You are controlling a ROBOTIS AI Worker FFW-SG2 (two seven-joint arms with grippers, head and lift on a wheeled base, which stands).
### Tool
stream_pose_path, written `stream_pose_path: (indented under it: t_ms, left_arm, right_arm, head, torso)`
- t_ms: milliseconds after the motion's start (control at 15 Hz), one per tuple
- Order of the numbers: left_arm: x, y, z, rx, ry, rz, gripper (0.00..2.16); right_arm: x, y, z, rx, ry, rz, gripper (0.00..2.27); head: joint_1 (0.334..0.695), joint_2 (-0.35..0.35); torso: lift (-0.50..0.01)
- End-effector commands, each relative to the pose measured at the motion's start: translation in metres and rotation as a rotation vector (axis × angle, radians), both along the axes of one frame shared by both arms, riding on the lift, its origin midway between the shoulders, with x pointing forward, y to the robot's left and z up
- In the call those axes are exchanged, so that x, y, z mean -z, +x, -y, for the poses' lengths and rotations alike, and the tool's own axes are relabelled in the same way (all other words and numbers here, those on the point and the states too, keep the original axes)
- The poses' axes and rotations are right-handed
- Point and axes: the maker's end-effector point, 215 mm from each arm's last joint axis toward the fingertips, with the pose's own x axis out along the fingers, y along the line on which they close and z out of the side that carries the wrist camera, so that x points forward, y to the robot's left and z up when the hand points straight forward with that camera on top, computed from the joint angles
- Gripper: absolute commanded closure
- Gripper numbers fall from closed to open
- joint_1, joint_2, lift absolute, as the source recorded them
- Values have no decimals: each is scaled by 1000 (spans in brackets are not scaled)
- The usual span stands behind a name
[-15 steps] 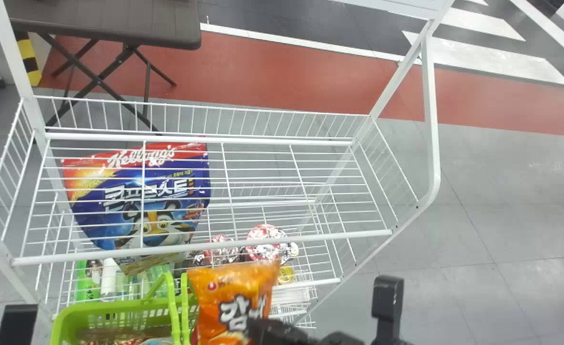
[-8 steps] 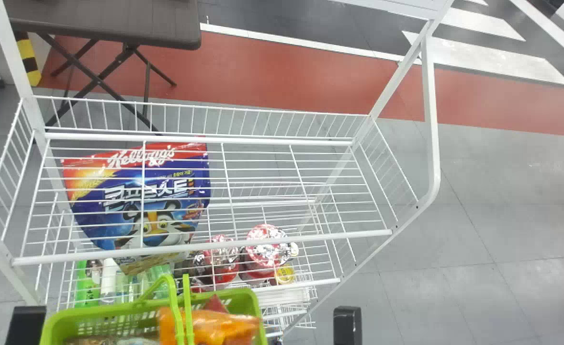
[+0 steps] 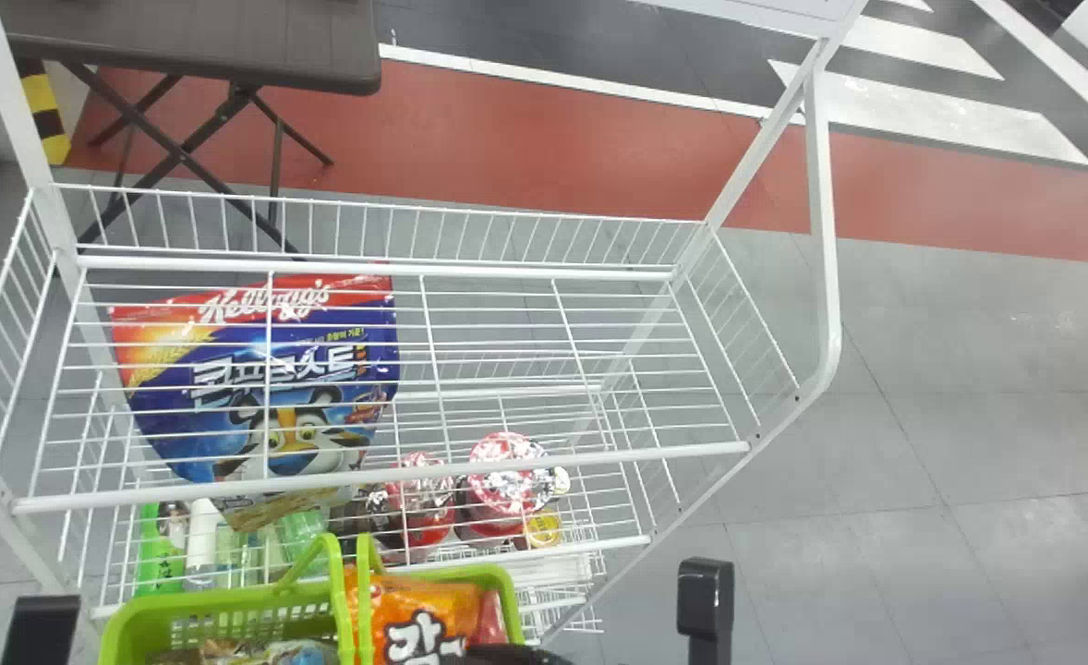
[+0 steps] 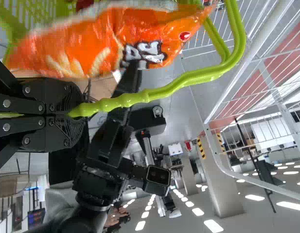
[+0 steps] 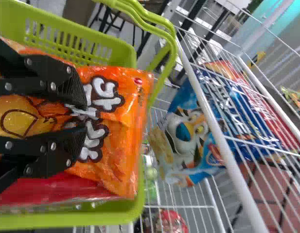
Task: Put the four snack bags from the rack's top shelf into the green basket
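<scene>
Orange bag (image 3: 424, 610) has dropped from in front of the rack (image 3: 378, 481) into the green basket (image 3: 221, 598) over the last second; it now lies in there, lettering up, beside a red bag (image 5: 47, 189). Right hand (image 5: 84, 119) is right over it, fingers partly apart, looks let go (bag creased between the tips, so maybe a light touch). Left hand (image 4: 77, 115) is closed on the basket's handle (image 4: 159, 91). This placement looks done; can't confirm all four. Next: lift clear without snagging film.
</scene>
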Motion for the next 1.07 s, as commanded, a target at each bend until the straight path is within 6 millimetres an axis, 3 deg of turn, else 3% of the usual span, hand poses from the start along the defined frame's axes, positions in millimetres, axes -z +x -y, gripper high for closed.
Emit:
stream_pose_path:
  t_ms: [0, 133, 333, 600, 800, 1000]
  left_arm:
    - [1, 0, 1, 0, 2, 2, 2145]
    - [-1, 0, 1, 2, -3, 4, 2145]
    - [-1, -2, 2, 0, -11, 7, 2145]
    - [2, -9, 9, 20, 0, -1, 2145]
    - [6, -15, 13, 29, -5, -17, 2145]
    - [7, -18, 14, 32, -13, -24, 2145]
  right_arm:
    - [-11, 5, -3, -19, -18, 42, 56]
    - [-42, 33, -4, -8, -45, 230, 56]
    - [-119, 86, 17, 111, -174, 577, 60]
    - [-201, 114, 33, 266, -295, 811, 60]
    - [-218, 120, 49, 351, -354, 863, 63]
    - [-212, 119, 49, 364, -381, 871, 63]
  head:
    - [695, -350]
    - [695, -350]
    - [695, -350]
    - [695, -350]
    - [695, -350]
    - [695, -350]
  torso:
    - [0]
    - [0]
    - [0]
    - [0]
    - [0]
    - [0]
